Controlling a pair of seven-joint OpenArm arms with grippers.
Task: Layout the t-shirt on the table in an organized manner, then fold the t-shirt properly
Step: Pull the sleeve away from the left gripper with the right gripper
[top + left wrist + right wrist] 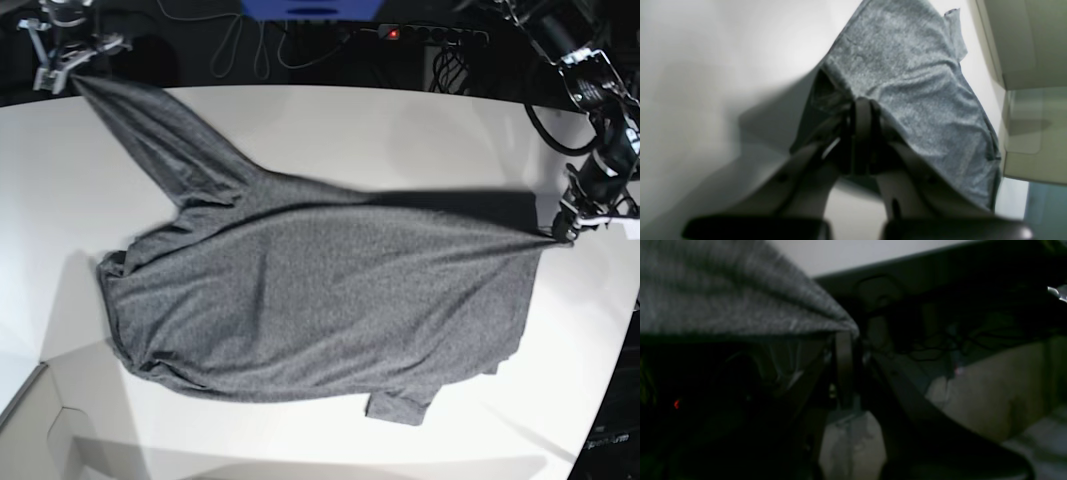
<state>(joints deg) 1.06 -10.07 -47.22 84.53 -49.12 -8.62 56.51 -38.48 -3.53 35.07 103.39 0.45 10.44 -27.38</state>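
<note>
Both arms are stretching the t-shirt (320, 310) out over the tabletop (400, 130), the right gripper (62, 68) pinching its far-left corner and the left gripper (575, 228) pinching its right edge, long axis left-right.

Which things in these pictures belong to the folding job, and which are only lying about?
Belong to the job:
- t-shirt
- table
- left gripper, shut on the t-shirt
- right gripper, shut on the t-shirt

Just lying about:
- power strip behind the table
- cables behind the table
</note>
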